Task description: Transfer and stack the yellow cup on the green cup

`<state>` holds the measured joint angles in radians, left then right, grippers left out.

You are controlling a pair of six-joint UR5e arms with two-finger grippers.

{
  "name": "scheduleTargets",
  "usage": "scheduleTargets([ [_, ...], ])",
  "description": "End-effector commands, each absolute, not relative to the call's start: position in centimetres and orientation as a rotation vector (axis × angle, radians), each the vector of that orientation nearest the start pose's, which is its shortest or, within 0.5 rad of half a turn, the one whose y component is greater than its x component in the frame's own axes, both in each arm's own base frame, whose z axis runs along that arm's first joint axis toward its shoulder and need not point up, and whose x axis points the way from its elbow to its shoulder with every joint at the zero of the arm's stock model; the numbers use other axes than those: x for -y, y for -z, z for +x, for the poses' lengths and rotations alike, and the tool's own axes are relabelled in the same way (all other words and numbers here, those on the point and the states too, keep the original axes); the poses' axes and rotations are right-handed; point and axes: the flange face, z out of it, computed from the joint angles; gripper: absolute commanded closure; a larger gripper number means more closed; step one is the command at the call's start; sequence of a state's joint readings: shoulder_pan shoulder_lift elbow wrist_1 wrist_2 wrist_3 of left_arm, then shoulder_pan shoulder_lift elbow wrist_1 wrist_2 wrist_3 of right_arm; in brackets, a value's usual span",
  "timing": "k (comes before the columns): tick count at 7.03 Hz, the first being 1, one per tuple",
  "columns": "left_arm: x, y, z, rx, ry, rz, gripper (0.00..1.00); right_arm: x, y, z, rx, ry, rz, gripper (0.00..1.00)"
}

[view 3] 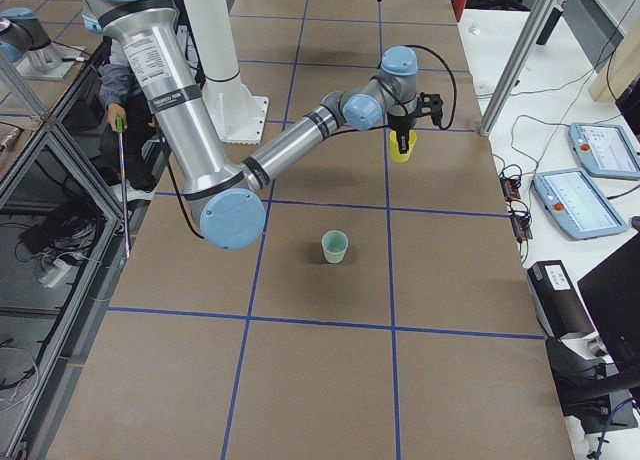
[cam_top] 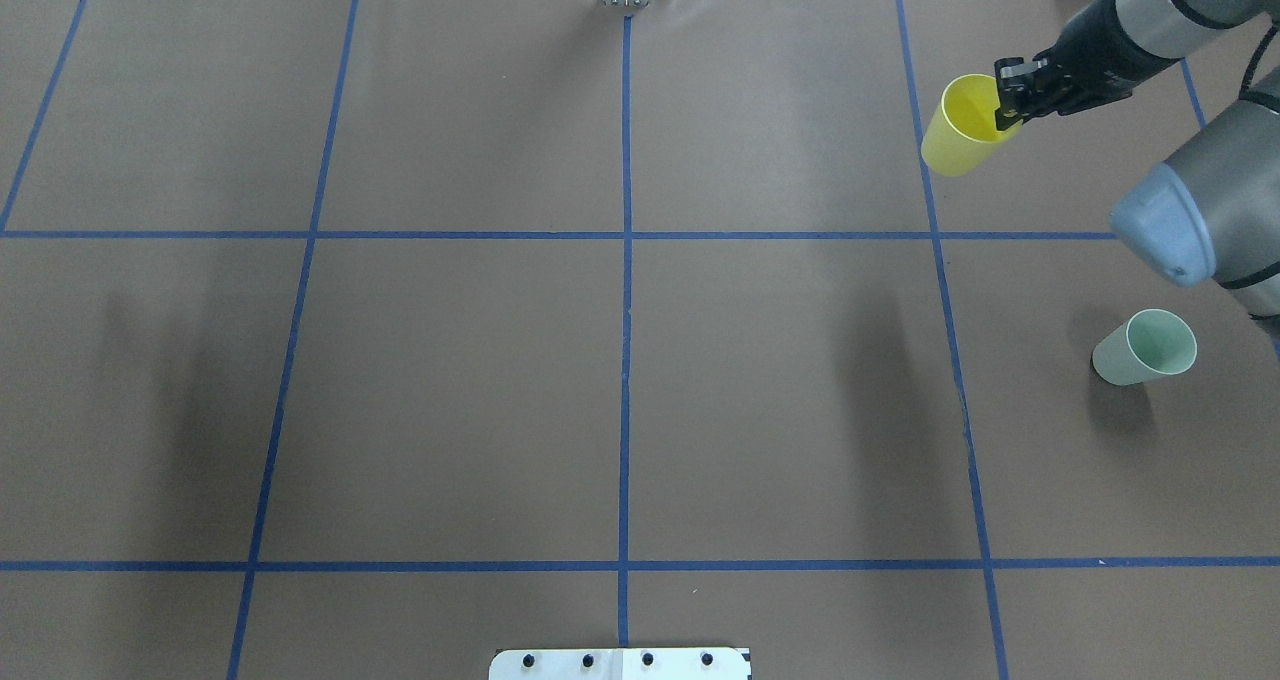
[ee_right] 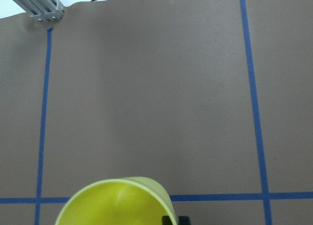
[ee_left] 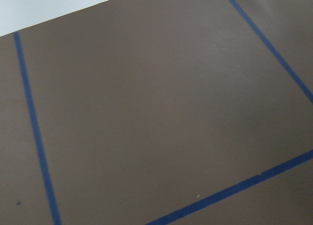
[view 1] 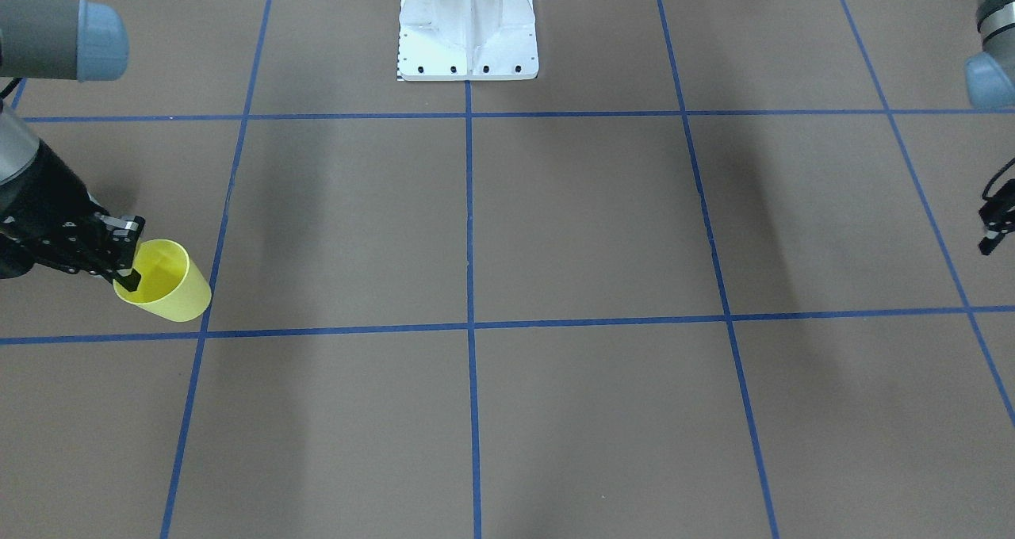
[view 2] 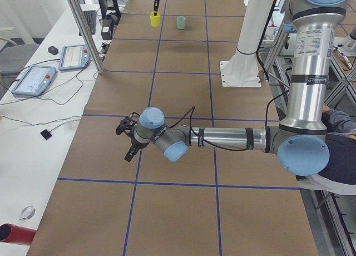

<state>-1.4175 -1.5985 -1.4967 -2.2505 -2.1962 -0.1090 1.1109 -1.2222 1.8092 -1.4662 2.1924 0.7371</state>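
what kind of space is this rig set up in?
Likely a robotics lab work cell: a table papered brown with a blue tape grid, teach pendants on the side bench, and aluminium frame posts beside it.

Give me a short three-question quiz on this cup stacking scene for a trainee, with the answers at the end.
1. True or false: the yellow cup already sits in the green cup.
2. Which gripper grips the yellow cup's rim? A. left B. right C. neither
3. Fill in: the green cup stands ___ on the table, mouth up.
Key: 1. False, the cups are apart. 2. B, the right gripper. 3. upright.
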Motion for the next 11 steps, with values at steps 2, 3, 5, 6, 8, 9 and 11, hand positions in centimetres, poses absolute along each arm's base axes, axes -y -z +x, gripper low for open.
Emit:
scheduleTargets([
  [2, 50.5, -66.9, -6.2, -0.602, -0.228, 0.370, 0.00, 53.5, -43.6, -11.2, 0.843, 0.075, 0.200, 1.00],
  [3, 49.8, -67.2, -7.8, -0.597, -0.188, 0.335, 0.00, 51.5, -45.9, -10.0, 0.838, 0.118, 0.190, 1.00],
  [5, 47.2, -68.8, -8.4, -0.614, -0.126, 0.200, 0.00, 47.7, -50.1, -8.7, 0.837, 0.135, 0.173, 1.00],
  [6, 46.8, -67.0, -8.4, -0.615, -0.121, 0.192, 0.00, 45.5, -52.3, -8.0, 0.850, 0.143, 0.200, 1.00],
  [8, 46.7, -66.8, -8.4, -0.618, -0.122, 0.195, 0.00, 43.7, -53.9, -7.8, 0.870, 0.146, 0.188, 1.00],
  [9, 46.3, -66.6, -8.4, -0.619, -0.124, 0.201, 0.00, 42.7, -54.3, -7.7, 0.893, 0.133, 0.186, 1.00],
  [11, 45.3, -66.1, -8.4, -0.619, -0.126, 0.207, 0.00, 41.3, -55.2, -8.9, 0.923, 0.112, 0.186, 1.00],
])
